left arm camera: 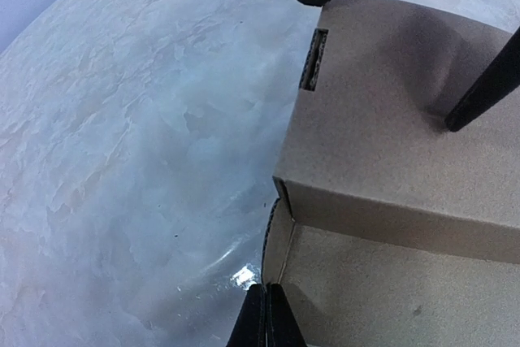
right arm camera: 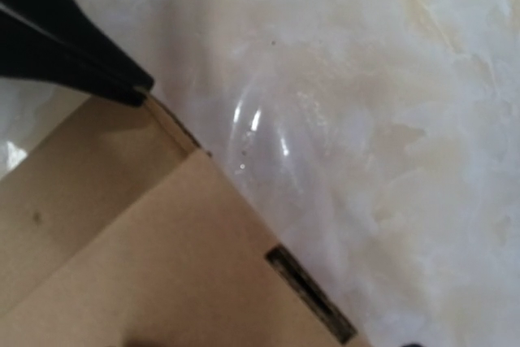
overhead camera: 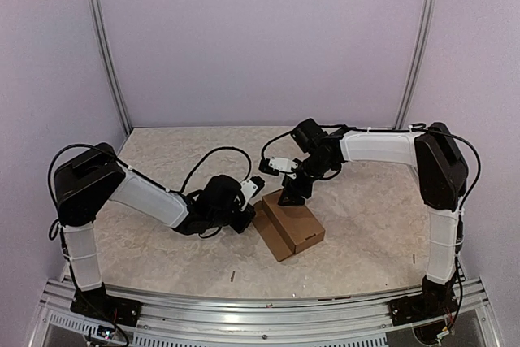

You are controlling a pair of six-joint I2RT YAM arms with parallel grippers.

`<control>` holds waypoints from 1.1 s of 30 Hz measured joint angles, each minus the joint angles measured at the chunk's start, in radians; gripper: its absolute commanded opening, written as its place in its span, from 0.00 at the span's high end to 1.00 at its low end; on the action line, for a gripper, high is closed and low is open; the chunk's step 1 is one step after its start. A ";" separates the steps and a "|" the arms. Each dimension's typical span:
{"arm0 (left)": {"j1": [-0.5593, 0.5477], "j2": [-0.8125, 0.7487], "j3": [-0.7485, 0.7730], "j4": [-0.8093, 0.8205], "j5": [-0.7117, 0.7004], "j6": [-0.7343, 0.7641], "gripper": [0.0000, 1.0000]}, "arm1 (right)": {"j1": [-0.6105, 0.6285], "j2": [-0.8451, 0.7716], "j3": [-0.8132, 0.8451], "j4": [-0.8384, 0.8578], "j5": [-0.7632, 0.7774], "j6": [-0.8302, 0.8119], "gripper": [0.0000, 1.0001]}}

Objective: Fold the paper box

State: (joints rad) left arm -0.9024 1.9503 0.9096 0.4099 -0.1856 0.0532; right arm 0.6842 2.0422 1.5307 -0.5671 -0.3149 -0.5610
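"At table centre, what cannot be read?" asks the operator.

"The paper box [overhead camera: 291, 229] rests on the table [overhead camera: 162, 160] between both arms. Overhead, the right gripper [overhead camera: 291, 195] covers its far corner. The right wrist view is blurred and barely shows its own fingers."

"Finger states?"

"Left gripper [left arm camera: 266, 302]: fingers pressed together, tips at a flap edge at one box corner. Whether cardboard is nipped between them cannot be told. Right fingers [left arm camera: 486, 91]: spread, one on the top panel, one at the far edge near a slot [left arm camera: 314, 58]."

"Box contents?"

"Plain inner cardboard shows in the open section; the frame cuts off the rest."
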 measured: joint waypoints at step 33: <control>-0.038 -0.044 -0.009 -0.085 -0.068 0.064 1.00 | 0.002 0.005 -0.007 0.000 -0.066 0.004 0.28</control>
State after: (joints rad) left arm -0.9405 1.9060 0.9005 0.3244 -0.2531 0.1177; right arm 0.6857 2.0476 1.5238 -0.5667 -0.3809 -0.5571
